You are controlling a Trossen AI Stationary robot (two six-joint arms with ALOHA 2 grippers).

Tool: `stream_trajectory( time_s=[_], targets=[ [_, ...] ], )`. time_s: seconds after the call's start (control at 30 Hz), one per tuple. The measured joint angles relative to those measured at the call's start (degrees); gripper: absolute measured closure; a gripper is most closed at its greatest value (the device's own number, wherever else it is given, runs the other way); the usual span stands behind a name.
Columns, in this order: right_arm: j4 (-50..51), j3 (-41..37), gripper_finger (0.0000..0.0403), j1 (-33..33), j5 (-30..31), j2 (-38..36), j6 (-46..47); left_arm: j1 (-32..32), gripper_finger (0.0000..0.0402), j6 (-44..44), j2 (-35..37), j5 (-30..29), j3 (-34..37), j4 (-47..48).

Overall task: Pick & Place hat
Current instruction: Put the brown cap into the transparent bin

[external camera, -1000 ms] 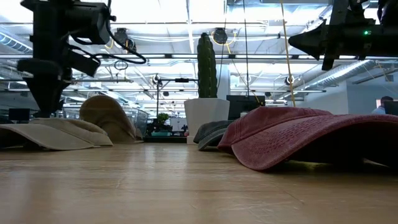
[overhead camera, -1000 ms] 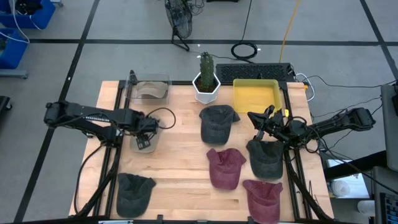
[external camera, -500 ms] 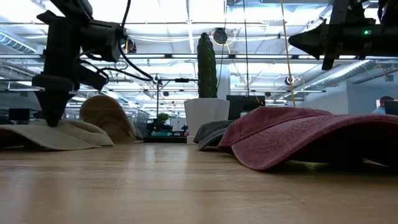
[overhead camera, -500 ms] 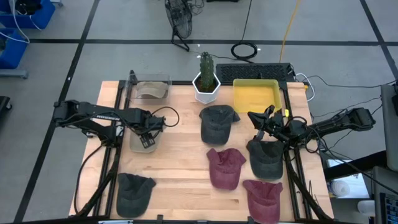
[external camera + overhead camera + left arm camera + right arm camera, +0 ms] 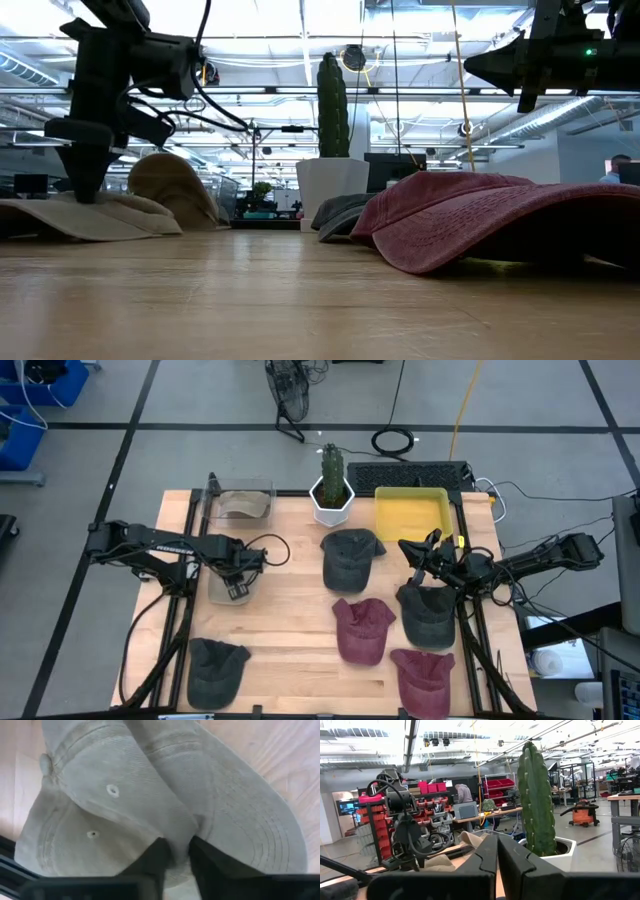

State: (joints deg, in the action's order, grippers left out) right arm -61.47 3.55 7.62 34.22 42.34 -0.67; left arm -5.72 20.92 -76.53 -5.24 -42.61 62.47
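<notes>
Since a second ago, the left claw [image 5: 237, 586] has been lowered and pinched shut on the tan hat [image 5: 150, 805], which lies on the surface near the clear bin [image 5: 240, 506]. Only a soft fabric fold is gripped, so slipping is likely when lifted. The right claw [image 5: 424, 557] is kept closed, empty.

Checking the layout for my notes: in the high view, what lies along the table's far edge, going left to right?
Clear bin holding a tan hat → white pot with the cactus → yellow tray.
</notes>
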Motion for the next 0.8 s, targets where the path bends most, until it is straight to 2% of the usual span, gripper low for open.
stream_trajectory(
  time_s=[0.07,0.1,0.27,0.4,0.5,0.7,0.8],
  targets=[
    [0.00,0.00,0.0399,0.00,0.00,0.00,0.00,0.00,0.0382,0.04,0.00,0.29,0.00,0.69],
    [0.00,-0.02,0.0399,0.00,0.00,0.00,0.00,0.00,0.0390,0.42,0.00,0.31,0.00,1.03],
    [0.00,0.00,0.0399,0.00,0.00,-0.01,0.00,0.00,0.0381,2.21,0.00,2.94,-0.03,2.84],
    [-0.02,0.00,0.0399,0.00,0.01,-0.01,0.00,0.00,0.0395,3.74,0.00,3.75,-2.61,7.71],
    [-0.13,0.00,0.0399,0.00,0.02,-0.01,0.01,0.20,0.0390,4.29,0.00,2.80,-6.67,10.73],
    [-0.46,0.00,0.0399,0.00,0.00,-0.02,0.46,1.82,0.0396,3.25,0.02,-3.41,-18.01,18.49],
    [-0.46,-0.01,0.0399,0.00,0.00,-0.02,0.46,2.05,0.0390,1.90,0.02,-3.91,-24.10,22.75]
  ],
)
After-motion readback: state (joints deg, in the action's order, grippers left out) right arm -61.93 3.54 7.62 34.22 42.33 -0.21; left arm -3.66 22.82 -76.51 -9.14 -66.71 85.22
